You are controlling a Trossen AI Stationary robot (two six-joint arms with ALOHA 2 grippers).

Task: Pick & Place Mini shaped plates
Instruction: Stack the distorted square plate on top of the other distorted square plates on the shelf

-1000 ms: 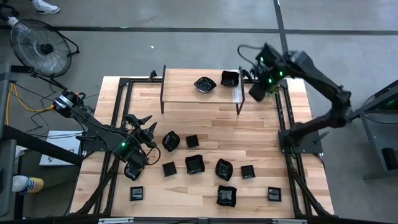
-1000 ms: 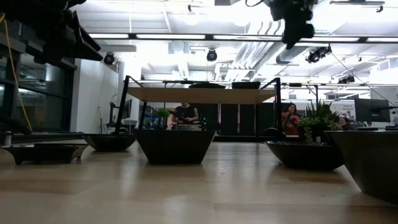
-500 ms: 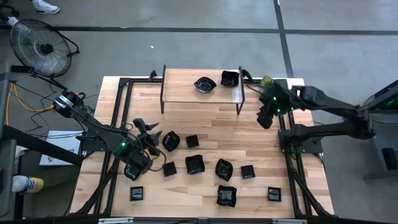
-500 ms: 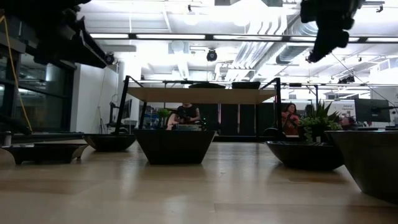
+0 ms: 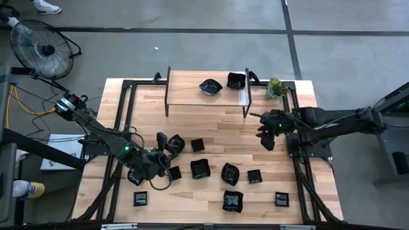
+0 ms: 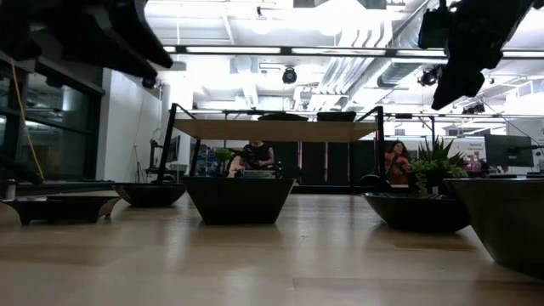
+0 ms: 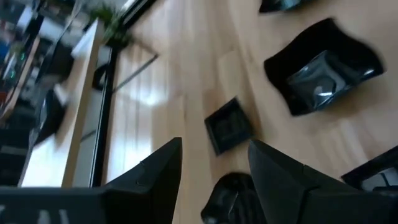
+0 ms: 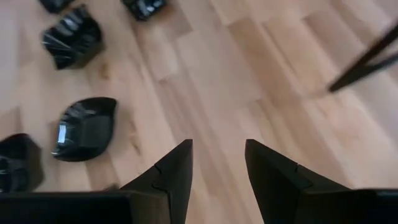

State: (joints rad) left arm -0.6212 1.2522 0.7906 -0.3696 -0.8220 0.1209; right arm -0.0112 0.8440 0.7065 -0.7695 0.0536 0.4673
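Mini shaped plates (image 5: 200, 168) lie mostly across the near half of the wooden table (image 5: 217, 124); you can count nine of them there in the high view, plus two more on the raised shelf (image 5: 185, 96) at the far edge. A further dark shape under the left arm's wrist is another plate, twelve in all. In the low view only seven dishes show, and the one at the right edge is cut off by the frame, while both arms are just dark masses at the top.

Your left arm reaches in from the left side, stretched low across the table, and its left gripper (image 5: 165, 142) hangs over the near-left group, just beside a wavy-edged plate (image 5: 176, 144). Its fingers (image 7: 158, 165) are partly open and pinch nothing; a small square plate (image 7: 229, 124) shows in the gap beyond them.

Your right arm lies folded along the right edge, its right gripper (image 5: 265, 129) above bare wood, between the shelf and the plates and near a small green plant (image 5: 275, 87). Its fingers (image 8: 177, 168) stand partly apart, with nothing between them
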